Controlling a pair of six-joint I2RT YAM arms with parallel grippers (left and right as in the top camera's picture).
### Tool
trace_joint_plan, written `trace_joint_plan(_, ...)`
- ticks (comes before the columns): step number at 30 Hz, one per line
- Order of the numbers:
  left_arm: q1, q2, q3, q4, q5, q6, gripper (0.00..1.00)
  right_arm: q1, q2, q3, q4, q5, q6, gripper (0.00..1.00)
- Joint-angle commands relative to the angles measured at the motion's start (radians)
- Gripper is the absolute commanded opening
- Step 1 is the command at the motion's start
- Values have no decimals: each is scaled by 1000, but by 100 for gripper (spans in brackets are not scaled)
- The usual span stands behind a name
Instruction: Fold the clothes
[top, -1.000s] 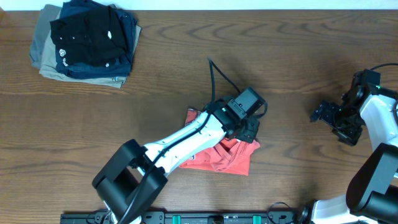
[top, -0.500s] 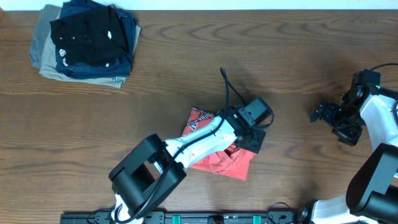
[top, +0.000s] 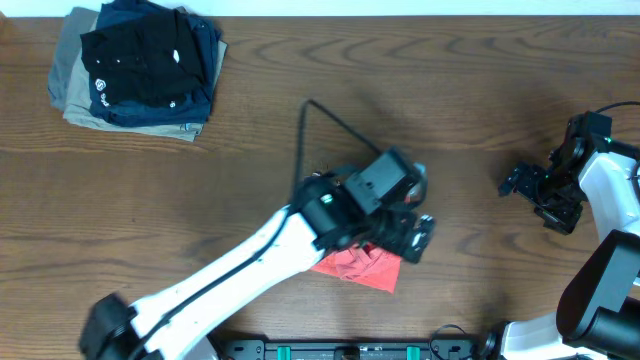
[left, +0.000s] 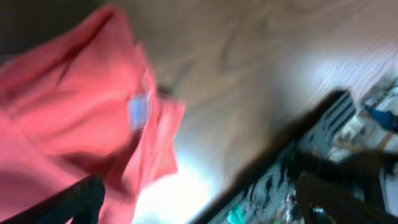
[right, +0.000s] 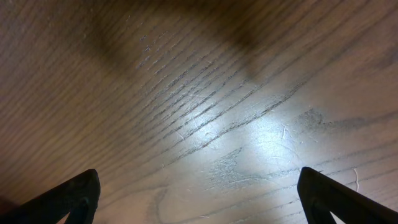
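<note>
**Clerk:** Where did the garment lie?

**Inspector:** The coral-red cotton T-shirt (top: 358, 266) lay bunched on the brown wood-grain table (top: 300, 120), below the centre of the overhead frame. The left arm crossed over it and covered its upper part. Only its lower edge showed past the arm. In the left wrist view it filled the left half of the frame, creased, with a small pale label (left: 139, 112) showing on the cloth.

**Clerk:** And the left gripper?

**Inspector:** The left gripper (top: 415, 238) hung at the shirt's upper right corner. Its fingers (left: 81, 200) stood wide apart at the bottom corners of the wrist frame, with nothing clamped between them. That view was blurred, so I could not tell whether the near finger touched the cloth.

**Clerk:** The right side?

**Inspector:** The right gripper (top: 530, 190) stood at the right edge of the overhead frame, well apart from the shirt. Its jaws were fully spread and empty, over bare wood.

**Clerk:** Anything else on the table?

**Inspector:** A stack of folded black, navy and grey garments (top: 135, 65) sat in the upper left corner. A black cable (top: 320, 115) looped above the left arm's wrist.
</note>
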Motion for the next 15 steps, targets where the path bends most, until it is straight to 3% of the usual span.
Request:
trace_joint_plan(1,12,-12,3,-134,-115,20,98,-4,1,14,0,0,-8,99)
trace_joint_plan(5,10,13,-47,-207,-130,20,98,-4,1,14,0,0,-8,99)
trace_joint_plan(15,-32,191,-93,-103,-119,33,99,-3,1,14,0,0,-8,99)
